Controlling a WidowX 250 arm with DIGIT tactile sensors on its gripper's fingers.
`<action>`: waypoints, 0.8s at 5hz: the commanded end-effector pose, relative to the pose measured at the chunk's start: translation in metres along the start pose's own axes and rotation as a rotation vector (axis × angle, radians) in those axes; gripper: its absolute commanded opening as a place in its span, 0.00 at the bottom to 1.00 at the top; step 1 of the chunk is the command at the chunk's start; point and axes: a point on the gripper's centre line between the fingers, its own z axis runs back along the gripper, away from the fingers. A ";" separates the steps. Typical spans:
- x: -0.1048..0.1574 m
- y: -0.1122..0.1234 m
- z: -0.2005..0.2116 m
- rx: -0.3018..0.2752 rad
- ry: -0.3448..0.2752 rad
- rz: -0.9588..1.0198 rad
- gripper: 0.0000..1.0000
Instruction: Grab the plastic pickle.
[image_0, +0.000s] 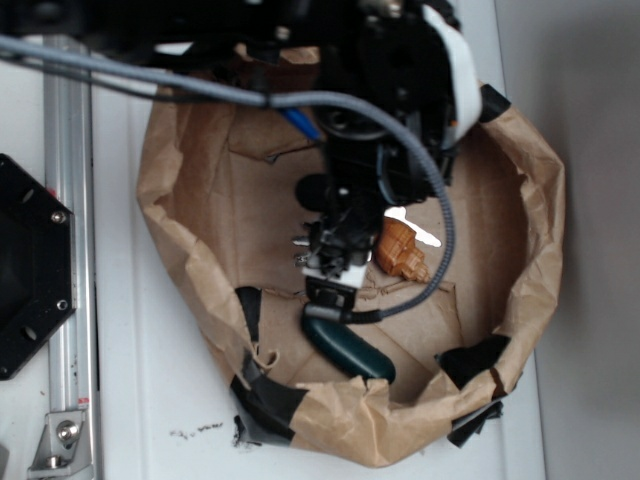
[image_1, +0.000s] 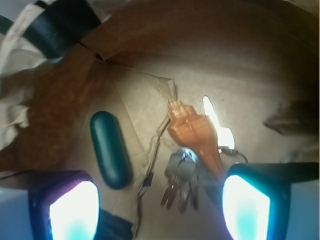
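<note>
Pickle (image_1: 110, 149), dark teal and glossy, lay flat on the brown paper floor of the crumpled paper basin (image_0: 540, 200), near its taped front rim. The gripper (image_1: 160, 205) hovered above it with its jaws spread apart, holding nothing. To the pickle's side lay an orange-brown seashell (image_1: 194, 131), with a bunch of keys (image_1: 181, 177) touching it.

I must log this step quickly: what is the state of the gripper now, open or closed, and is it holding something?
Gripper: open, holding nothing; the plastic pickle lies free on the paper, near its left finger.
</note>
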 end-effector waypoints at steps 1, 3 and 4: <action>-0.006 -0.036 -0.028 -0.032 -0.034 -0.163 1.00; -0.005 -0.049 -0.068 0.096 -0.049 -0.139 1.00; 0.002 -0.057 -0.086 0.093 -0.055 -0.195 1.00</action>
